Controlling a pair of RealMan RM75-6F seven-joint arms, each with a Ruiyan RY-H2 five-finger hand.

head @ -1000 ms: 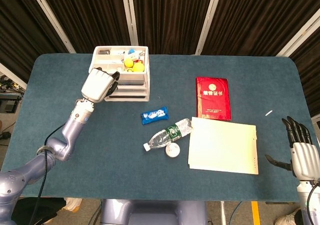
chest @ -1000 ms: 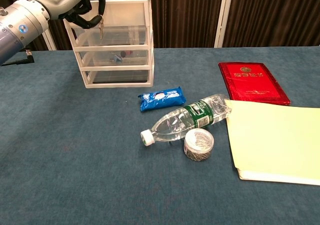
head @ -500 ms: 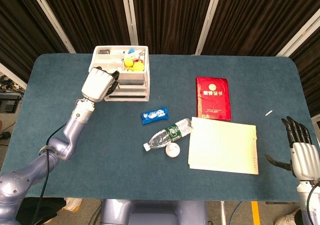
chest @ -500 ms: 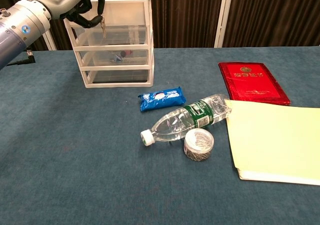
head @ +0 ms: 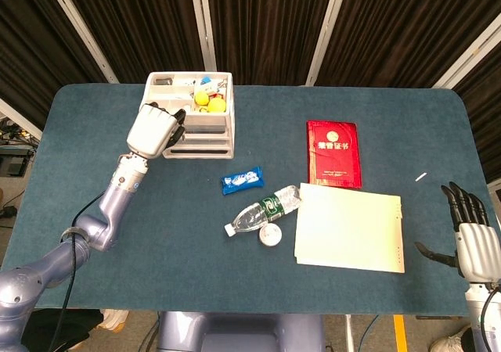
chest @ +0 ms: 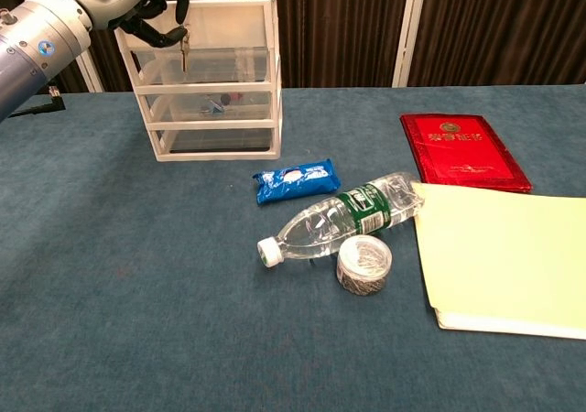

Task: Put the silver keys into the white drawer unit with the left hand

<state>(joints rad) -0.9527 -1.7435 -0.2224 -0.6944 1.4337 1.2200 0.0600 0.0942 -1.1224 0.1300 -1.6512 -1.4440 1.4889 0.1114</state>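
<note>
Table (head: 117, 289): covered in blue cloth, it carried all the things.
Yellow folder (head: 350, 228): it lay flat at the right, near the red booklet (head: 333, 152).
White drawer unit (chest: 212, 82): it stood at the back left, small things in its top tray.
Left hand (head: 153, 131): raised at the unit's front left corner, fingers curled, it pinched the silver keys.
Right hand (head: 472, 238): near the table's right edge, fingers apart, it held nothing.
Water bottle (chest: 341, 218): on its side, between the blue packet (chest: 295, 179) and the small jar (chest: 363, 264).
Silver keys (chest: 184, 53): they hung from the left hand's fingers before the top drawer.
</note>
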